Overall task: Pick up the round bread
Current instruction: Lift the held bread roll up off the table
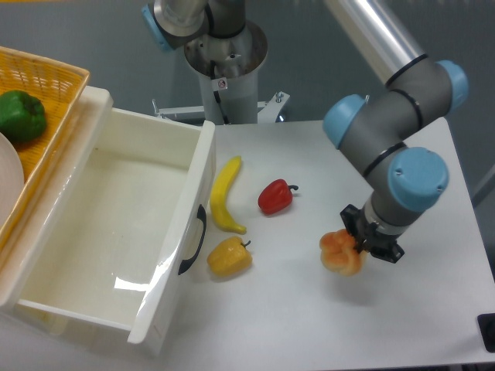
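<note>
Now | gripper clamped on round bread | right of red pepper

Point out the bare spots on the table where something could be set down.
Bare: the front strip below the yellow pepper and round bread, and the back stretch between the arm's base and red pepper. Crowded: the cluster of banana and peppers beside the drawer, and around the gripper at the bread.

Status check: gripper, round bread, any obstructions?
Gripper closed on small round orange-tan bread. Bread right of red pepper. Nothing crowding it.
</note>
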